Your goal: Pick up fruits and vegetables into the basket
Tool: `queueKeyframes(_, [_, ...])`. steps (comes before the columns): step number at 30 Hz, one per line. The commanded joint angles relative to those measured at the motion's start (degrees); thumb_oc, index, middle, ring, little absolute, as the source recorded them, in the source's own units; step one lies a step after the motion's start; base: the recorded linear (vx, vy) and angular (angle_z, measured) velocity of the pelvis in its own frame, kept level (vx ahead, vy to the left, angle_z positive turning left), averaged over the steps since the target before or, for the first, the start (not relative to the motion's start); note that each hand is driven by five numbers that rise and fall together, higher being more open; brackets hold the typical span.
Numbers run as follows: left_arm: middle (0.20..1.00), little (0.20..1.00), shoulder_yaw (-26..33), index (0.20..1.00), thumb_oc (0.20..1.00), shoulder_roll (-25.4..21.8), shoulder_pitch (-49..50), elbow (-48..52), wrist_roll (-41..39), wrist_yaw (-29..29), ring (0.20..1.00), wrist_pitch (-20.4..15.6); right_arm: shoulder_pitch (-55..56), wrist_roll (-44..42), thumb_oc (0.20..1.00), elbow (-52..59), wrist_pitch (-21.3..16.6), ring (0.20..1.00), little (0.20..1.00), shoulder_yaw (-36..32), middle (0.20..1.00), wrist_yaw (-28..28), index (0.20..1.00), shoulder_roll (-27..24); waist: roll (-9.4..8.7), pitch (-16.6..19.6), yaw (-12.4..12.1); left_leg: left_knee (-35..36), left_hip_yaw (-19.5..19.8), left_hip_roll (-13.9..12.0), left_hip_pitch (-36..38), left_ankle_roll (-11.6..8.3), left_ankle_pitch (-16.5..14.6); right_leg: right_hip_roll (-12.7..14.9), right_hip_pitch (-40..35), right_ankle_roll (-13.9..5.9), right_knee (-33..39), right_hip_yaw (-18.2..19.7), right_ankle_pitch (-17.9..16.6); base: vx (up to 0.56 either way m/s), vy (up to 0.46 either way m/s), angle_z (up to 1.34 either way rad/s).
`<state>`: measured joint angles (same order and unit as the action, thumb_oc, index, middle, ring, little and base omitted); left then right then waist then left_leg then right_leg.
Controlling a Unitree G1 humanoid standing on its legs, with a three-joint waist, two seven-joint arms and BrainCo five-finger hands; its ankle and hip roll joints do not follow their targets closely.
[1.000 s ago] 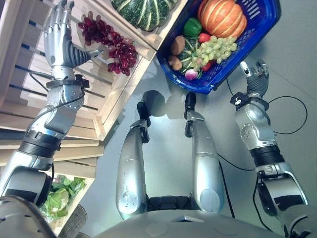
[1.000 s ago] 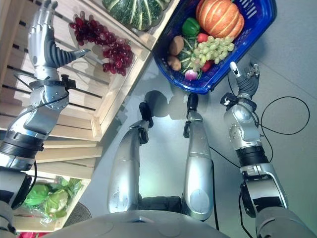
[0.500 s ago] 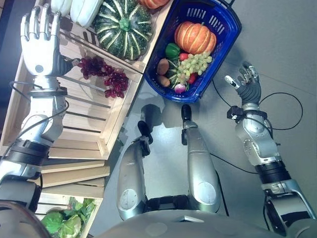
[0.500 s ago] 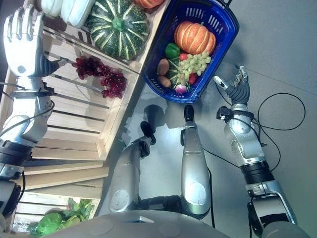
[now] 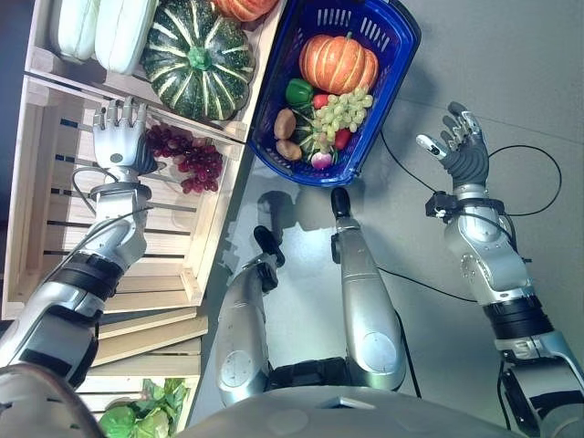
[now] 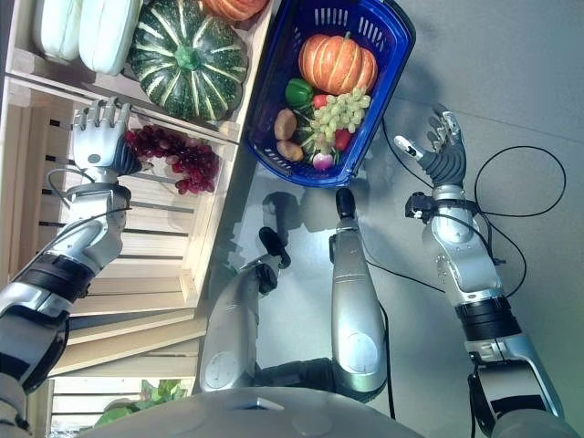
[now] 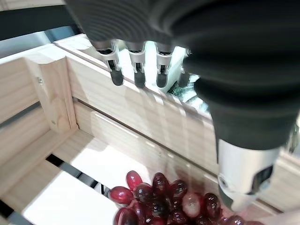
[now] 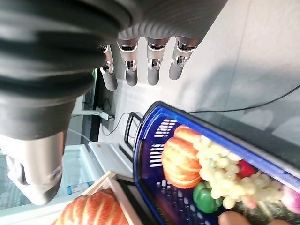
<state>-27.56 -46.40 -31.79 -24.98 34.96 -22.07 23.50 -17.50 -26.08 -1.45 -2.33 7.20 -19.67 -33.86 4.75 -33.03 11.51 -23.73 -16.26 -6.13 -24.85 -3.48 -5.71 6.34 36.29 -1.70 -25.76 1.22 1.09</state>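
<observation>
A bunch of red grapes [image 5: 187, 157] lies in a wooden crate [image 5: 55, 228] on my left. My left hand [image 5: 119, 141] hovers open just beside the bunch, fingers straight; its wrist view has the red grapes [image 7: 164, 201] right under the thumb. On the floor ahead stands the blue basket [image 5: 397, 55], holding an orange pumpkin [image 5: 338, 62], green grapes [image 5: 342, 109], a green pepper [image 5: 298, 90] and other small produce. My right hand [image 5: 459, 146] is raised open and empty to the right of the basket.
A striped green squash [image 5: 193, 62] and two pale gourds [image 5: 100, 32] fill the crate compartment behind the grapes. An orange pumpkin [image 5: 239, 7] sits at the top edge. Leafy greens [image 5: 141, 420] lie in a lower crate at bottom left.
The camera view shifted. My left hand came down from the crate's far rail to just beside the red grapes. The right hand stays raised and open.
</observation>
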Motion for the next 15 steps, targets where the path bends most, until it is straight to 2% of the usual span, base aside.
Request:
queueKeyframes(1, [1.0,1.0,2.21,1.0,1.0,2.16,2.63,-10.03,-9.06,4.98,1.0,0.18,0.65,-1.71,1.0,6.16,-0.67,1.0,1.0,-3.43,1.0,0.66,1.0,-1.97,1.37,3.24,3.07,0.0,0.08,1.62,-4.02,0.65,3.13,-2.21,-0.42,0.34,-5.88,-4.1,7.22,0.02,0.06,-0.04])
queueKeyframes(12, [1.0,1.0,2.47,1.0,1.0,4.66,0.59,-16.35,-10.46,3.65,1.0,-1.02,0.64,-1.49,1.0,6.67,-0.19,1.0,1.0,-4.33,1.0,1.29,1.0,-2.13,1.57,3.24,4.03,-1.15,-0.71,1.46,-6.31,0.53,2.94,-2.18,2.28,0.49,-7.06,-3.5,7.54,0.01,0.045,-0.04])
queueKeyframes(15, [1.0,1.0,3.3,1.0,1.0,5.37,1.99,-15.44,-14.12,-1.81,1.0,-2.53,1.31,-0.96,1.0,6.55,-1.19,1.0,1.0,-4.1,1.0,0.9,1.0,-1.85,1.67,3.24,3.79,-1.02,-0.63,1.68,-6.57,0.53,2.99,-2.09,2.6,0.51,-6.98,-3.41,7.46,0.0,0.021,-0.04])
